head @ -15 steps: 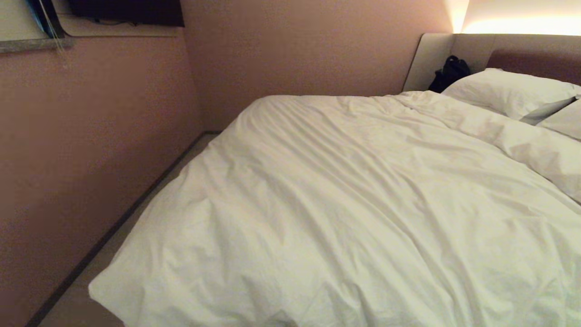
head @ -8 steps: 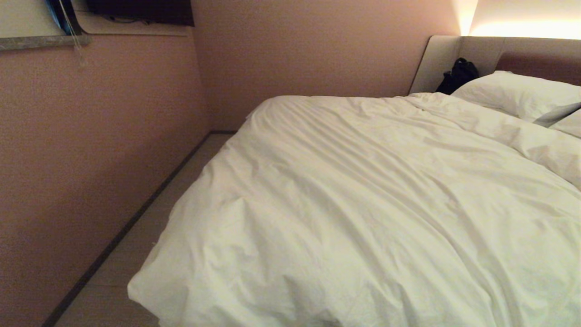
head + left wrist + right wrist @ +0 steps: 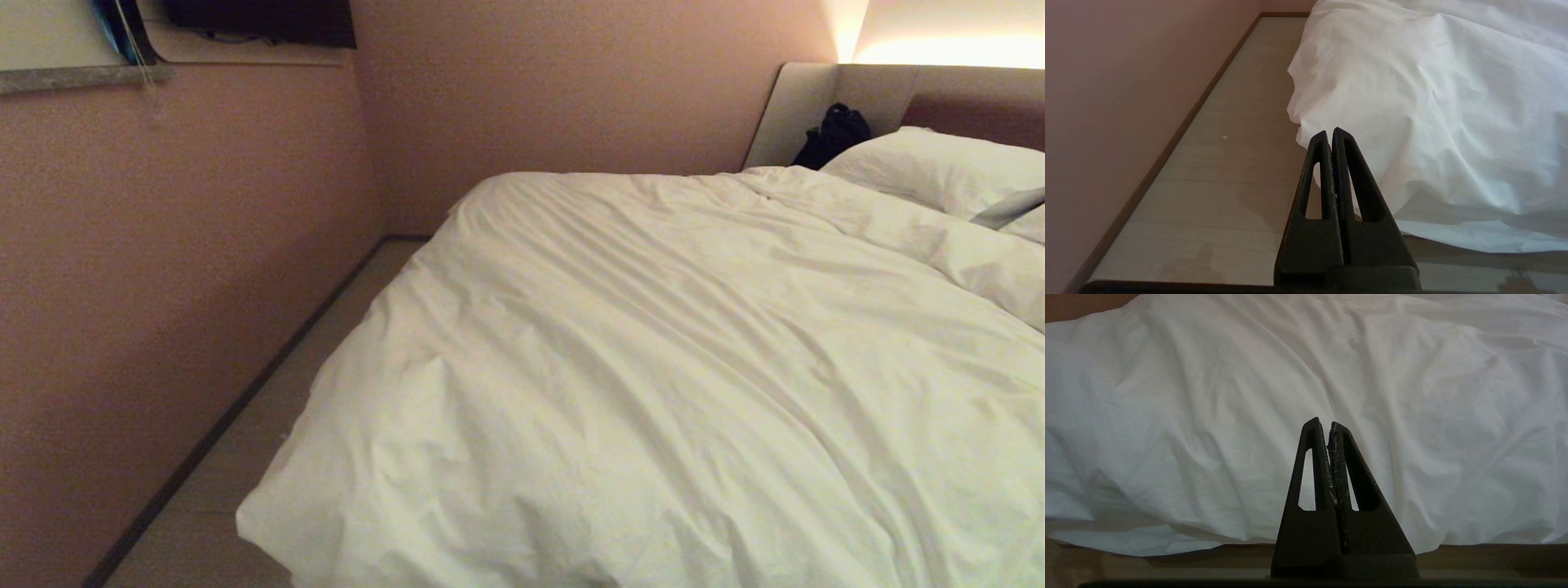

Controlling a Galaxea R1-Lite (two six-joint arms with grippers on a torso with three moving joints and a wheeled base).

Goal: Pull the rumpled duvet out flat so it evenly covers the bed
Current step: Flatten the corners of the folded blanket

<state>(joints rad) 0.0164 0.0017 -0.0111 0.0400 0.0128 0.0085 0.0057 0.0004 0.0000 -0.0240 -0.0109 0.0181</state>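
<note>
Both grippers' black wedge fingers closed — left gripper (image 3: 1330,134), right gripper (image 3: 1324,424), creased puffy duvet (image 3: 653,367).

My duvet (image 3: 653,367) runs off the head view's right and lower edges; its far side is unseen. It hides the bed's mattress and base entirely. The pillow (image 3: 939,167) is cut by the right edge. A dark object (image 3: 833,135) beside the headboard (image 3: 816,98) is too dim to identify. Neither arm appears in my head view.
</note>
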